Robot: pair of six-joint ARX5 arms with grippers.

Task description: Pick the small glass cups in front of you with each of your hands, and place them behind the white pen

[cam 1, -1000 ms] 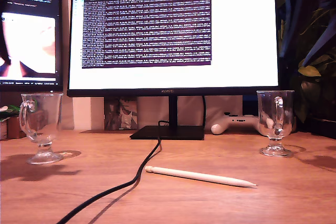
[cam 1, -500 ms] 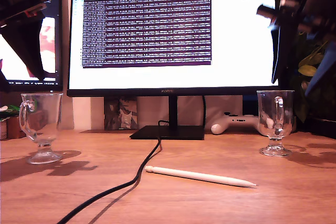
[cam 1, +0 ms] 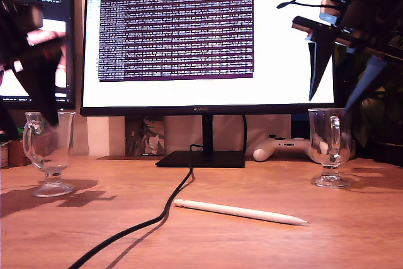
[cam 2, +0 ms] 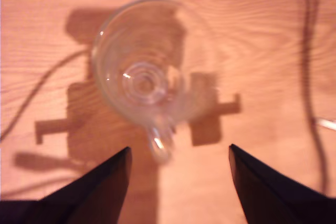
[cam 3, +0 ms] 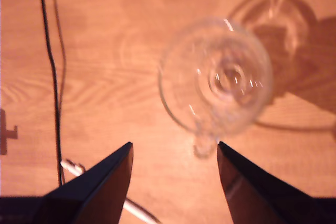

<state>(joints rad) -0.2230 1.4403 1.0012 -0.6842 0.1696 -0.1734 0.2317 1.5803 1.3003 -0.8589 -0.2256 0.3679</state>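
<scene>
Two clear glass cups stand on the wooden desk, one cup (cam 1: pixel 49 149) at the exterior view's left and the other cup (cam 1: pixel 330 143) at its right. The white pen (cam 1: pixel 239 211) lies between them, nearer the camera. My first gripper (cam 1: pixel 44 102) hangs blurred over the left-hand cup (cam 2: pixel 142 66). It is open (cam 2: pixel 178 148), and the cup's handle points at the gap between its fingers. My second gripper (cam 1: pixel 331 103) hovers open (cam 3: pixel 175 144) just above the right-hand cup (cam 3: pixel 220 77), not touching it. One end of the pen (cam 3: pixel 73 167) shows there.
A black cable (cam 1: pixel 157 215) runs from the monitor stand (cam 1: pixel 201 159) across the desk toward the camera, passing the pen's blunt end. A white game controller (cam 1: pixel 280 149) lies behind the right-hand cup. Plant leaves (cam 1: pixel 378 80) fill the exterior view's right edge.
Both arms have come down into view over the cups, the first one still blurred with motion. The cups and the pen have not moved.
</scene>
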